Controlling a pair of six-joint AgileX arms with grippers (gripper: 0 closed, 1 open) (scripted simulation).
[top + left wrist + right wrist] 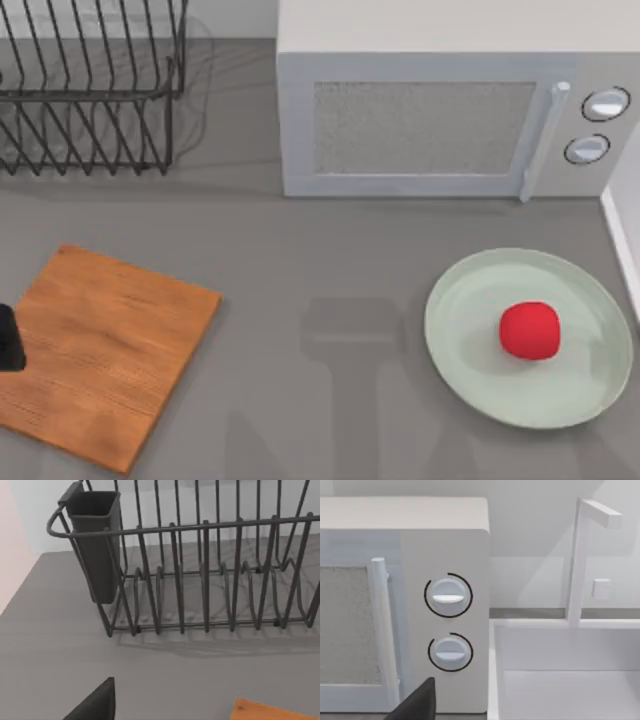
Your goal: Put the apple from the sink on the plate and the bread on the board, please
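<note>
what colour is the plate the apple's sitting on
Pale mint green, glossy. The plate, with the red apple on it, shows best in the top view.

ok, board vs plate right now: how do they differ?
The board is rectangular, orange-brown wood with grain, lying askew at the table's left; the plate is round, pale green and rimmed, at the right. The plate holds the apple; the board carries nothing. Both lie flat on the grey table.
</note>
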